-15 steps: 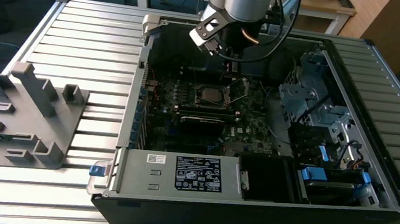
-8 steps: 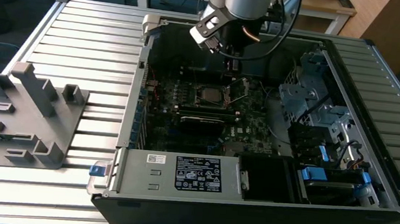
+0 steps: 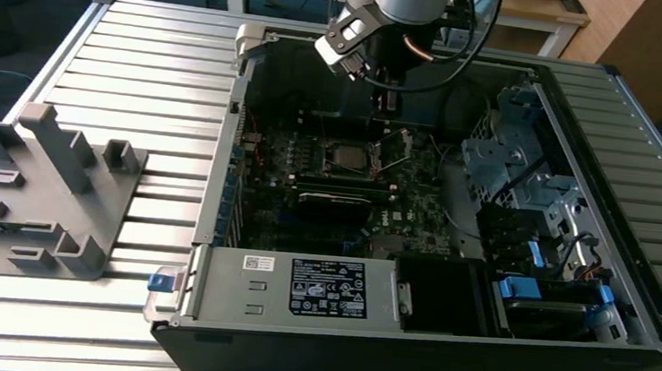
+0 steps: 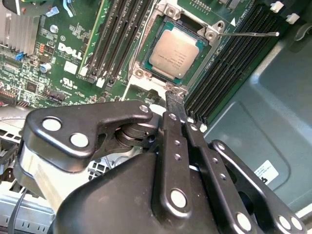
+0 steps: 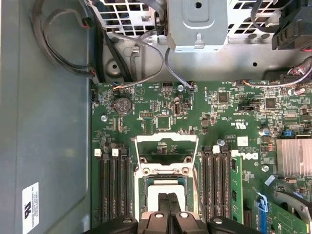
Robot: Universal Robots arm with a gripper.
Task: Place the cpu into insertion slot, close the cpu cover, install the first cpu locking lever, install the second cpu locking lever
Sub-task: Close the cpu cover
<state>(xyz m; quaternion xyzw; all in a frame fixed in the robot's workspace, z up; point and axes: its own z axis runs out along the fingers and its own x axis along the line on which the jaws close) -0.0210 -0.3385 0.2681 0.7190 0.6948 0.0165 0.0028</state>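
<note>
The cpu (image 4: pixel 175 52), a silver-grey square chip, lies flat in the insertion slot (image 4: pixel 146 63) on the green board. In the first wrist view the cpu (image 5: pixel 155 194) is partly hidden behind my fingers. The cpu cover (image 5: pixel 167 153), a silver frame with a square window, stands swung open just beyond the chip. A thin locking lever (image 4: pixel 248 34) sticks out loose from a socket corner. My gripper (image 4: pixel 174 100) is shut with nothing in it, its tips hovering at the edge of the socket. In the exterior view the gripper (image 3: pixel 383 105) hangs over the far side of the insertion slot (image 3: pixel 350 156).
Black memory slots (image 4: pixel 117 39) flank the socket on both sides. The open computer case (image 3: pixel 201 228) lies on a slatted table, with drive cages (image 3: pixel 525 166) at the exterior view's right. A grey fixture (image 3: pixel 44 178) stands at that view's left.
</note>
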